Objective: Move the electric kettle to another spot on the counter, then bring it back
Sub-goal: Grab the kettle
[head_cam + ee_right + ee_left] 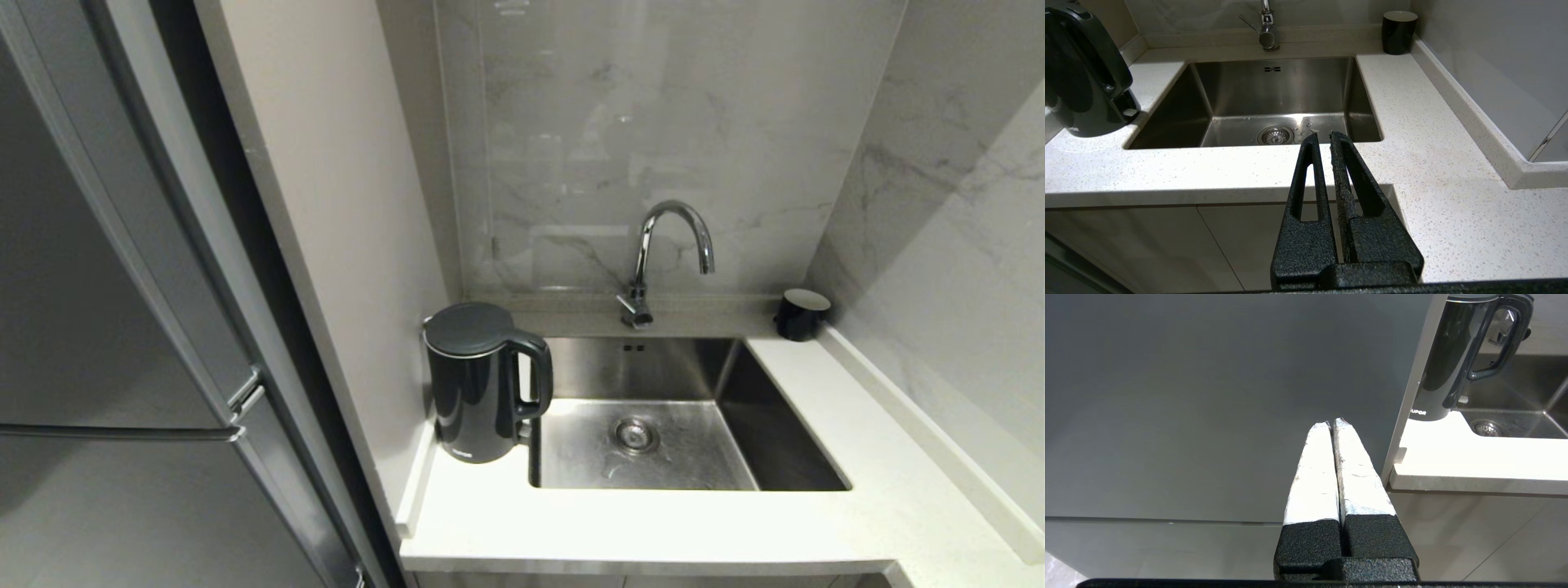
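The electric kettle (478, 384) stands upright on the desk (620, 523), in the left corner beside the wall panel and just left of the steel sink (653, 433). Its long axis runs straight up; the loop handle (532, 376) faces right, out over the sink's edge, and the flat lid is on top.

It looks rigid and glossy, so its rounded wall would likely be slippery and too broad for a secure pinch. The handle is the sensible place to take hold, high on its vertical bar so the body hangs steady. Whether it holds water cannot be told; if it does, it will be heavy and prone to swing.

Neither arm shows in the head view. The left hand (1331, 424) hangs before a grey fridge door with its taped fingers pressed together, holding nothing. The right hand (1323, 139) sits in front of the desk edge, below the sink, its black fingers together and empty. Both are well apart from the kettle, so the move is not yet begun.
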{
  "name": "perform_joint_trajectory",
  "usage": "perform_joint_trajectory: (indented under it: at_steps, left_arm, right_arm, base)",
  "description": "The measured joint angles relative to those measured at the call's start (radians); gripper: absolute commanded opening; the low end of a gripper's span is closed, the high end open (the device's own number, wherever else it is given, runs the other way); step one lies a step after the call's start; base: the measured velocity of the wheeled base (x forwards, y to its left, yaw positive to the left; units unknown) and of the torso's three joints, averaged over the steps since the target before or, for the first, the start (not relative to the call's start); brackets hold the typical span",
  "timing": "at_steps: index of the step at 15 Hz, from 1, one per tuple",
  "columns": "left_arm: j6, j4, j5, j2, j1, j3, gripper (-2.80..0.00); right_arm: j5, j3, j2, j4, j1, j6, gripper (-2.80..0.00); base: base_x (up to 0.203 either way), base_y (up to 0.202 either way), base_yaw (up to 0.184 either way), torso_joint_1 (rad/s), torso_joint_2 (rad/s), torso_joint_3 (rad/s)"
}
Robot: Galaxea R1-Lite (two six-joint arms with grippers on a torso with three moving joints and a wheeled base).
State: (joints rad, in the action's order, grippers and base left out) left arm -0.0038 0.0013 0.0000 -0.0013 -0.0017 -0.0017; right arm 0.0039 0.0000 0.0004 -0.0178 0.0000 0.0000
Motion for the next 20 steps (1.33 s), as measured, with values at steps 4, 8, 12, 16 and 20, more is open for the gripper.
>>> perform_joint_trajectory:
  at_steps: [4,8,12,16,20]
  left_arm:
    - [0.000,0.000,0.000,0.000,0.000,0.000,-2.80]
    - [0.000,0.000,0.000,0.000,0.000,0.000,-2.80]
    - [0.000,0.000,0.000,0.000,0.000,0.000,-2.80]
    - [0.000,0.000,0.000,0.000,0.000,0.000,-2.80]
    - [0.000,0.000,0.000,0.000,0.002,0.000,-2.80]
  right_arm:
    - [0.000,0.000,0.000,0.000,0.000,0.000,-2.80]
    - [0.000,0.000,0.000,0.001,0.000,0.000,-2.80]
    - [0.000,0.000,0.000,0.000,0.000,0.000,-2.80]
    - [0.000,0.000,0.000,0.000,0.000,0.000,-2.80]
    - [0.000,0.000,0.000,0.000,-0.001,0.000,-2.80]
  base:
    - [0.002,0.002,-0.024,-0.002,0.00,0.003]
    - [0.004,0.005,-0.174,-0.001,0.01,0.006]
    - [0.002,0.006,-0.153,0.002,0.01,0.004]
    - [0.000,0.001,-0.014,0.000,0.00,0.001]
    - [0.000,0.000,0.000,0.000,0.00,0.000]
